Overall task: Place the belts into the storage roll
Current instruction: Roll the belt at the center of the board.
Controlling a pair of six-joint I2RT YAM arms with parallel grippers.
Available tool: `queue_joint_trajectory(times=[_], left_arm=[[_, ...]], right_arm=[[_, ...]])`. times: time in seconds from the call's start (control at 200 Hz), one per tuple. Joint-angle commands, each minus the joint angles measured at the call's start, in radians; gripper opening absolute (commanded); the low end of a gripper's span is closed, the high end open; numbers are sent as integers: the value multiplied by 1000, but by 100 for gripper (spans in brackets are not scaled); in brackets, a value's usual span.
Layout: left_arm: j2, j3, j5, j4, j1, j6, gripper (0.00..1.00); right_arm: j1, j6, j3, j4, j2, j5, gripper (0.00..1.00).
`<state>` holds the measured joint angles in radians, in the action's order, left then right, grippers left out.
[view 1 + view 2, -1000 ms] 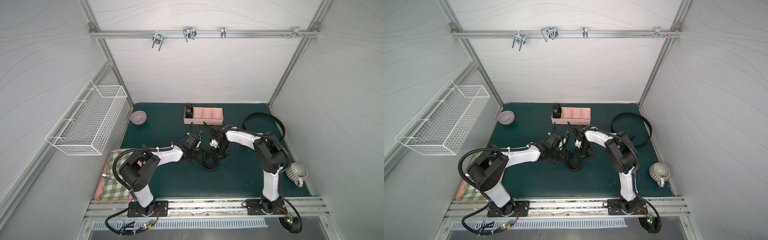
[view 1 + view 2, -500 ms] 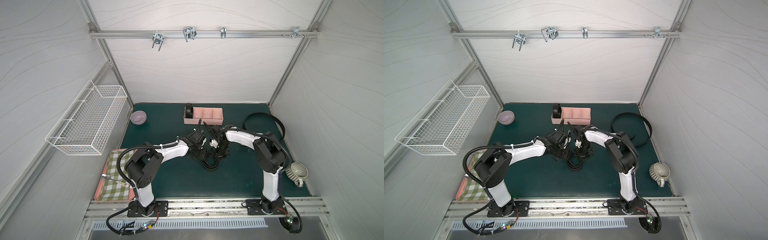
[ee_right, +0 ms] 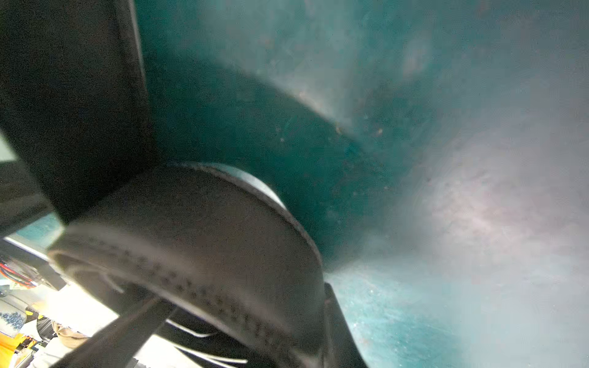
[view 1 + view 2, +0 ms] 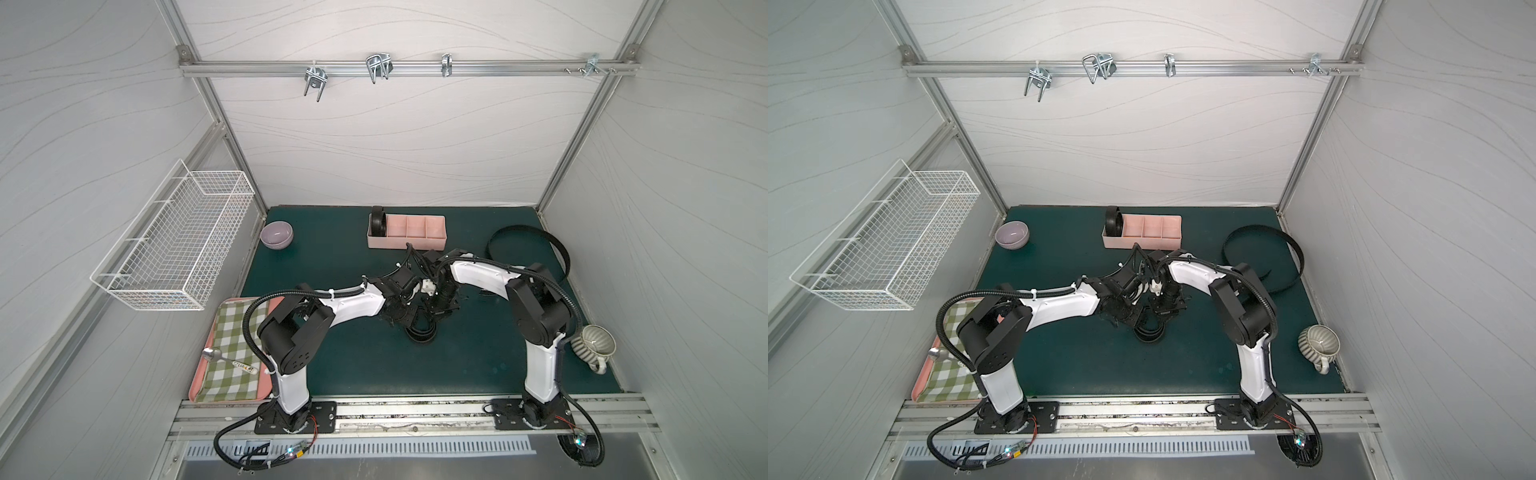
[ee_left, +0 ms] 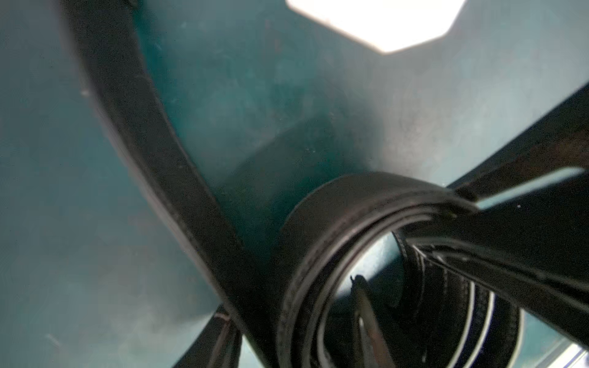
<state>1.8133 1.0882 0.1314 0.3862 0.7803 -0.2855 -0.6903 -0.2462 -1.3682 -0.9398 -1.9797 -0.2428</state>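
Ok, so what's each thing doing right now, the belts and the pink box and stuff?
storage roll: one end compartment filled, three empty.
rolled belt: coiled, standing in that end compartment.
middle belt: partly coiled, on the mat.
loose belt: uncoiled, open loop on the mat.
right gripper: shut on the middle belt.
left gripper: open or shut, unclear.
bowl: upright, empty.
mug: upright.

I count three belts, one storage roll, one bowl, one mug, one basket, one spoon.
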Motion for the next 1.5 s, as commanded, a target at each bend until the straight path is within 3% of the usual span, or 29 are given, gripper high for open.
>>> queue_joint_trajectory(times=[0.0, 0.18, 0.36, 0.59, 0.68, 0.85, 1.055, 1.215, 1.495], left_arm=[[22, 48, -39, 20, 9, 35, 43], [37, 52, -53, 10, 8, 31, 27], [17, 37, -70, 24, 10, 28, 17], [-20, 9, -107, 77, 22, 21, 15], [-25, 3, -133, 95, 35, 25, 14], [-51, -10, -148, 102, 53, 27, 12], [-92, -25, -197, 130, 95, 37, 10], [-109, -34, -206, 138, 122, 63, 8], [-97, -29, -227, 127, 158, 117, 4]], right_arm=[[-35, 4, 36, 6, -57, -1, 7], [-35, 6, 62, 28, -39, -25, 7], [-17, 4, 91, 57, -27, -58, 13], [64, 5, 118, 73, 40, -106, 32], [128, 8, 170, 84, 122, -130, 43], [263, 16, 268, 114, 307, -172, 53], [284, -3, 266, 201, 417, -124, 67], [262, 29, 224, 303, 375, -232, 73], [170, 96, -29, 282, 92, -225, 71]])
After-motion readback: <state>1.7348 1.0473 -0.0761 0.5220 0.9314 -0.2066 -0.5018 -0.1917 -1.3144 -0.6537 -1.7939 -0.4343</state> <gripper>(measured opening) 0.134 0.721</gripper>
